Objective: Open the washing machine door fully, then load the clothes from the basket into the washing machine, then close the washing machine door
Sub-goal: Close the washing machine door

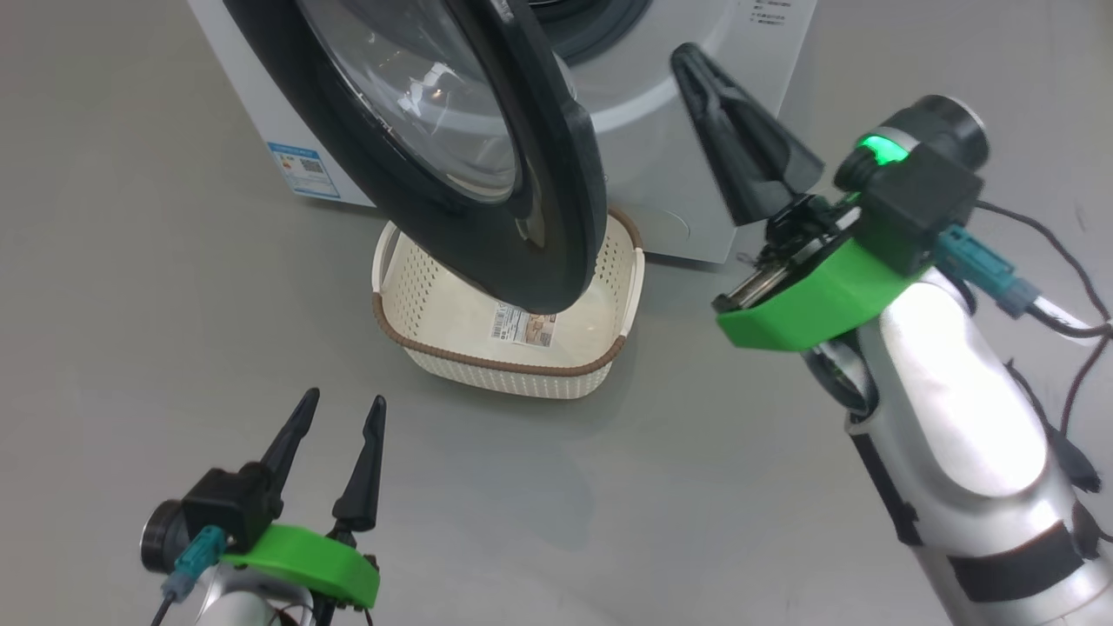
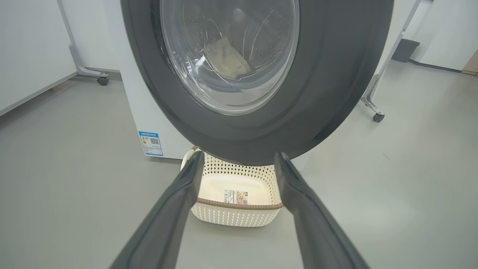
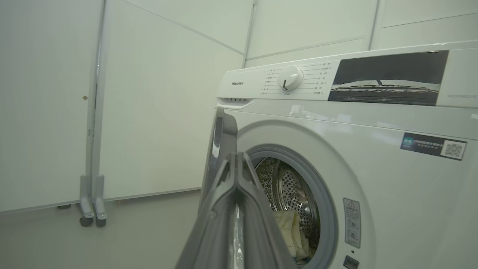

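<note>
The washing machine (image 1: pixel 643 148) stands at the top of the head view, its round black door (image 1: pixel 565 174) swung partway out over the basket (image 1: pixel 522 365). Inside the cream basket I see just a label on its bottom. Pale clothes (image 3: pixel 287 228) lie in the steel drum (image 3: pixel 291 186) and show through the door glass as clothes (image 2: pixel 227 58). My left gripper (image 1: pixel 344 400) is open, low on the floor side, pointing at the basket (image 2: pixel 235 216) and holding nothing. My right gripper (image 1: pixel 691 61) is shut and empty, just right of the door's free edge (image 3: pixel 220 149).
White partition panels on castor feet (image 3: pixel 91 216) stand left of the machine, with another castor (image 2: pixel 378 117) to its right. A blue label (image 1: pixel 298 169) marks the machine's lower front. Bare grey floor (image 1: pixel 609 487) spreads between my arms and the basket.
</note>
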Controlling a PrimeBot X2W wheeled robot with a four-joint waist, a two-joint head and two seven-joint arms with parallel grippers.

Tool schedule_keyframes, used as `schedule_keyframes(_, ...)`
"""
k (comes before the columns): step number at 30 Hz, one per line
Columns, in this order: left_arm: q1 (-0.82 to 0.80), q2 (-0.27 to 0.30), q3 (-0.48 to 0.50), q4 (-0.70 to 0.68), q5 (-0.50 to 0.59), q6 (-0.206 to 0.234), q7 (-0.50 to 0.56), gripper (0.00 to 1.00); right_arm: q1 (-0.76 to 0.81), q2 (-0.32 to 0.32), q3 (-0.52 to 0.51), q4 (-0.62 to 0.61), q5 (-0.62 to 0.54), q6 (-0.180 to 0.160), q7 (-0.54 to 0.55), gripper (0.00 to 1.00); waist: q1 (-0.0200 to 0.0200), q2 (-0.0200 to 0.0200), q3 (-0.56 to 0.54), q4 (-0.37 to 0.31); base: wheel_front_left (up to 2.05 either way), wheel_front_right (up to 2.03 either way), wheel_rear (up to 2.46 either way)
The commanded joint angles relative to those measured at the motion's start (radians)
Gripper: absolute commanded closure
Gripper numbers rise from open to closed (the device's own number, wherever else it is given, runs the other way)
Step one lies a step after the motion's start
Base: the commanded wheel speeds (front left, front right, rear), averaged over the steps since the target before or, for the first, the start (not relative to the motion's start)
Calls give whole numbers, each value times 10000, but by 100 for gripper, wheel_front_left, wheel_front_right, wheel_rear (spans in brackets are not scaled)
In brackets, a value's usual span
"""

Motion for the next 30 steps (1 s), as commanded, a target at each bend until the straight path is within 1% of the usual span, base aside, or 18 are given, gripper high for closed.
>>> schedule_keyframes(1, -419, 137, 301, -217, -89, 4, -111, 0, -505, 80, 593, -299, 10, -29, -53, 100, -1, 0, 67, 135, 0, 0, 0)
schedule_keyframes(8, -556, 8, 248, -160, -99, 4, -111, 0, -960, -178, 2128, 127, 208, -29, -53, 100, -1, 0, 264, 536, 0, 0, 0)
schedule_keyframes(14, -590, -86, 288, -134, -106, 4, -111, 0, -1127, -309, 3039, 731, 584, -29, -53, 100, -1, 0, 385, 799, 0, 0, 0)
schedule_keyframes(15, -590, -86, 288, -134, -106, 4, -111, 0, -1127, -309, 3039, 731, 584, -29, -53, 100, -1, 0, 385, 799, 0, 0, 0)
schedule_keyframes(19, -594, -130, 278, -101, -71, 4, -111, 0, -1213, -433, 3618, 1289, 859, -29, -53, 100, -1, 0, 457, 919, 0, 0, 0)
schedule_keyframes(23, -654, -171, 289, -77, -38, 4, -111, 0, -1233, -477, 3867, 1814, 1045, -29, -53, 100, -1, 0, 495, 1007, 0, 0, 0)
schedule_keyframes(30, -702, -244, 302, -92, -10, 4, -111, 0, -1187, -406, 3823, 2470, 1287, -29, -53, 100, -1, 0, 600, 1091, 0, 0, 0)
